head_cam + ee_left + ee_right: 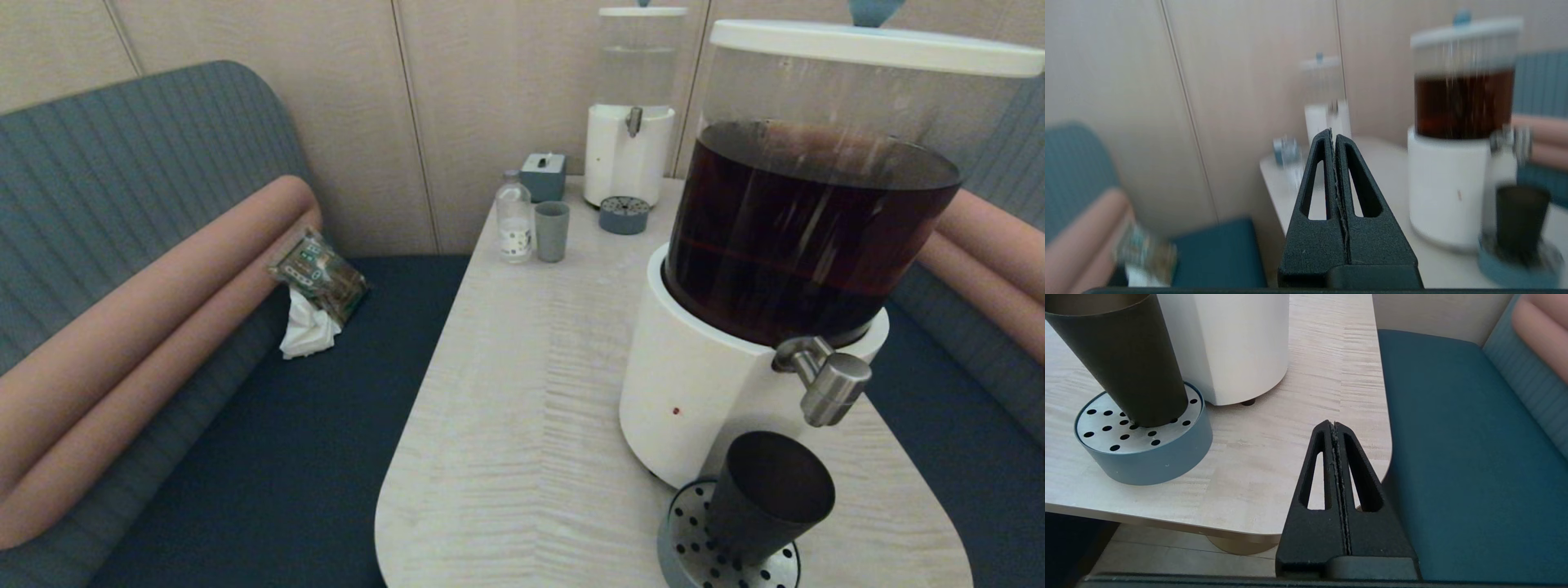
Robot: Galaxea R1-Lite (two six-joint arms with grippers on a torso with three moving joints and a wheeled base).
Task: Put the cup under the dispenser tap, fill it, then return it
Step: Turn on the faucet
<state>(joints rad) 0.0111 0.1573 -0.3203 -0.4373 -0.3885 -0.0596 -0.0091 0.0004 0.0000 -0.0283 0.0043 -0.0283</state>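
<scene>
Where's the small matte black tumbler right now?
In the head view the small matte black tumbler stands on the perforated round drip tray at the table's near right, below the big dispenser's brushed-steel tap.

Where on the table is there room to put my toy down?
The big bare patch is the table's middle and left side, between the big dispenser and the left edge, below the grey-blue cup. The far end is crowded: bottle, box, small dispenser. The near right corner holds the drip tray and black cup.
</scene>
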